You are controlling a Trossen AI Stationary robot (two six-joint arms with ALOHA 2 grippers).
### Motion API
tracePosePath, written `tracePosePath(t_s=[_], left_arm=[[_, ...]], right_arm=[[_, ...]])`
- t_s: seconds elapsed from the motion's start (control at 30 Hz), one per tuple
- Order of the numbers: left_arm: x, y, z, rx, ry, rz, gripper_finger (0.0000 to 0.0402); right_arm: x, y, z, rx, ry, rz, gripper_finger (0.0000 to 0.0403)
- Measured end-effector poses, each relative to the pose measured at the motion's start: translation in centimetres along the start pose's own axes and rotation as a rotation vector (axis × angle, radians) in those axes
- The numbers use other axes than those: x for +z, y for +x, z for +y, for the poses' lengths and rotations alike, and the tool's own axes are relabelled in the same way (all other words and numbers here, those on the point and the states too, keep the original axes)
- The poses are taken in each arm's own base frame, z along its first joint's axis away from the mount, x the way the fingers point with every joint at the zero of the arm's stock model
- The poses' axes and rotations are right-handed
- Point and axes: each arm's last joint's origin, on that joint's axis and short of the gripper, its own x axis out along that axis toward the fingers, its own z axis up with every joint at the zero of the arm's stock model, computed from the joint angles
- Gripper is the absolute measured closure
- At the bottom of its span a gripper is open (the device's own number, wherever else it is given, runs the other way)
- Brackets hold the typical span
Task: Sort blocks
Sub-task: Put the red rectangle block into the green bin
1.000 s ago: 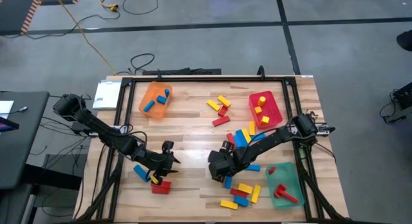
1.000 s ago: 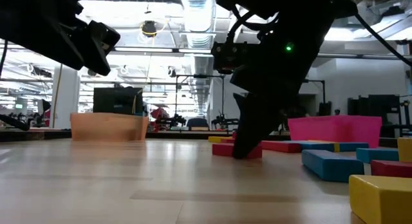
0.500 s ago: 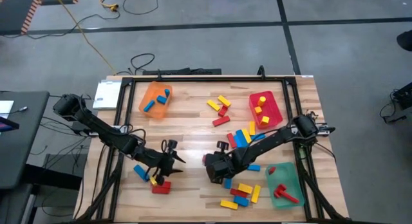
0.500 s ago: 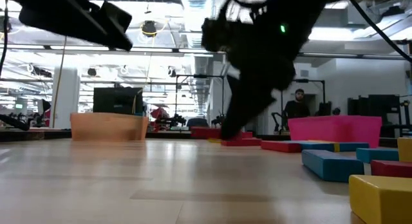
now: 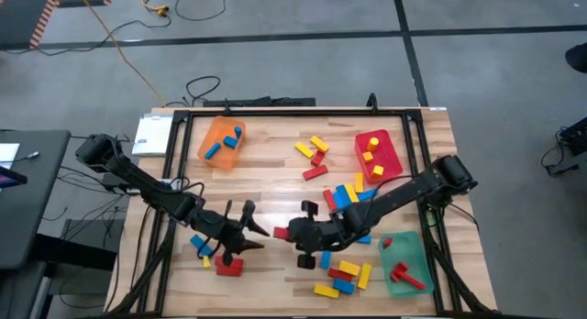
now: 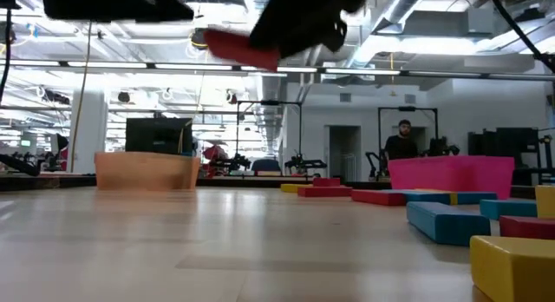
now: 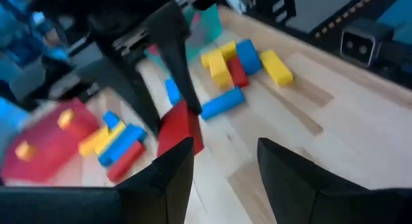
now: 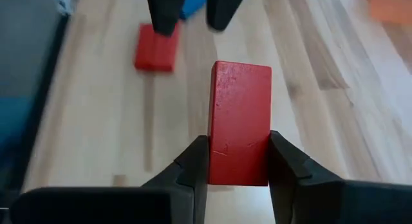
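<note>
Near the front edge of the wooden table (image 5: 275,186), taken as the landmark, both arms meet over bare boards. Three trays sit on it: an orange tray (image 5: 221,142) at the far left with three blue blocks inside, a red tray (image 5: 378,155) at the far right with yellow blocks inside, and a green tray (image 5: 402,260) at the near right with red blocks inside. Loose blocks (image 5: 341,197) remain in four groups: a small scatter at the table's far centre, a cluster just in front of the red tray, a heap beside the green tray, and a few pieces at the near left. The right gripper (image 8: 238,161) hangs above the table's near centre, its fingers pinched on a red block (image 8: 239,123) lifted clear of the surface; the low view shows that block high in the air. The left gripper (image 7: 222,161) faces it from just beside, its fingers parted and holding nothing, near a second red block (image 5: 230,265) lying flat on the boards. Judged from the contents of the trays, sorting is barely begun: a handful of blocks are placed, most are still loose, and the held red block presumably belongs in the green tray.
</note>
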Motion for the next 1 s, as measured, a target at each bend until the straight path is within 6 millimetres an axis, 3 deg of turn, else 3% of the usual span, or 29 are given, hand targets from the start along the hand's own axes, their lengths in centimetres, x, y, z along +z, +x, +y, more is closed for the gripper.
tracePosePath(t_s=[0.33, 0.6, 0.87, 1.0], left_arm=[[0.9, -0.1, 0.4, 0.095, 0.179, -0.056, 0.0235], [-0.3, 2.2, -1.1, 0.058, 0.267, -0.019, 0.0235], [0.0, 2.8, -1.1, 0.206, 0.335, -0.020, 0.0236], [0.2, 2.8, -1.1, 0.216, 0.357, -0.029, 0.0264]], right_arm=[[1.3, -0.4, -0.7, 0.107, 0.043, -0.039, 0.0284], [1.5, -0.2, -0.8, 0.157, 0.057, -0.053, 0.0284], [2.0, -0.3, -1.0, 0.169, 0.071, -0.075, 0.0284], [1.9, -0.3, -1.0, 0.168, 0.071, -0.073, 0.0284]])
